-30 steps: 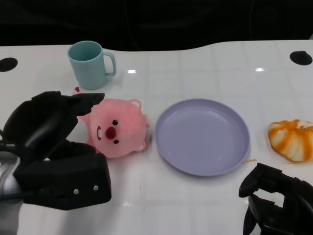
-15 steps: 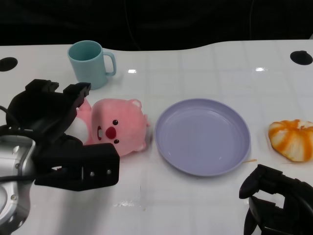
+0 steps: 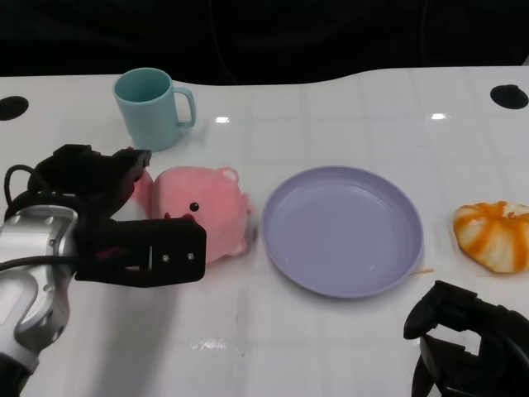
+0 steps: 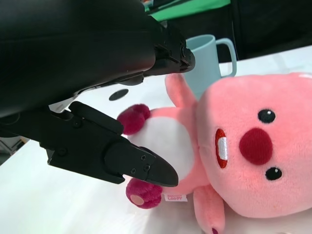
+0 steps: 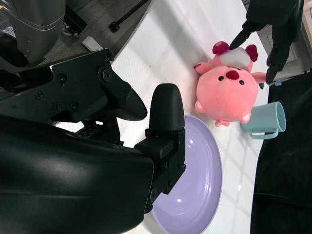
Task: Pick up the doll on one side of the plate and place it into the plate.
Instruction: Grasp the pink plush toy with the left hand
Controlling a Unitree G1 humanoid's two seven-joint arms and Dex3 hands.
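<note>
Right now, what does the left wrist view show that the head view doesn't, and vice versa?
Only the left wrist view: the pink doll's magenta feet and a small label near one foot, with the left hand's fingers spread over the body.

Only the head view: the purple plate, the orange-and-white toy at the table's right, and the right hand.

Both: the doll, the teal mug and the left hand.
</note>
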